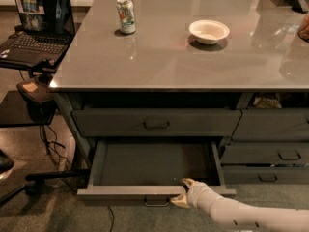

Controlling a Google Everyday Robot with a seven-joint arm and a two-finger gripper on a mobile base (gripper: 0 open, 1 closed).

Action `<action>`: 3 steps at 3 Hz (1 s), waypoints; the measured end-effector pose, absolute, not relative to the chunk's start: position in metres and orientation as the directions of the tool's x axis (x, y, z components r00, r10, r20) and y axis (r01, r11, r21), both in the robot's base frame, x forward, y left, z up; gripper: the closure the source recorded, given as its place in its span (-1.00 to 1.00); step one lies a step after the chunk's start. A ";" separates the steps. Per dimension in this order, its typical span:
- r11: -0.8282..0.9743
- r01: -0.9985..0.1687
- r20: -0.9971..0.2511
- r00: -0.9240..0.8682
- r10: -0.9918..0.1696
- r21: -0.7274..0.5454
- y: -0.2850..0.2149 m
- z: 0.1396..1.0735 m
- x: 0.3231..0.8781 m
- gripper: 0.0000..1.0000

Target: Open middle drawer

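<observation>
light: dim, warm, cast from above | glare: pale reflections seen across the countertop (169, 62) | shadows: small ones thrown at the bases of can (126, 15) and bowl (208, 31); middle drawer (154, 163) interior left dark | gripper (182, 192): dimly lit at the drawer's front edge

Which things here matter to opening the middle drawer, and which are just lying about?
Job: middle drawer, pulled out; its handle; gripper at the drawer's front edge, right of the handle.
Lying about: can, bowl, laptop, top drawer, shut.
</observation>
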State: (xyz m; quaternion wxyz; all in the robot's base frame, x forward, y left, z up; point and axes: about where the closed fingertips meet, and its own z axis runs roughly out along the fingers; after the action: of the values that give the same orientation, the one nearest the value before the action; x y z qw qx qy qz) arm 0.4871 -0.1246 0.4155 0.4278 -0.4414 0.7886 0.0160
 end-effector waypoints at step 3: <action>0.603 -0.713 -0.695 -0.229 -0.681 -0.357 -0.124 0.416 0.474 1.00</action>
State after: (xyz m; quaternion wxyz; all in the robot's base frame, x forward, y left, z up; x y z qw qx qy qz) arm 0.4739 -0.1245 0.4159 0.4333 -0.4449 0.7836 0.0183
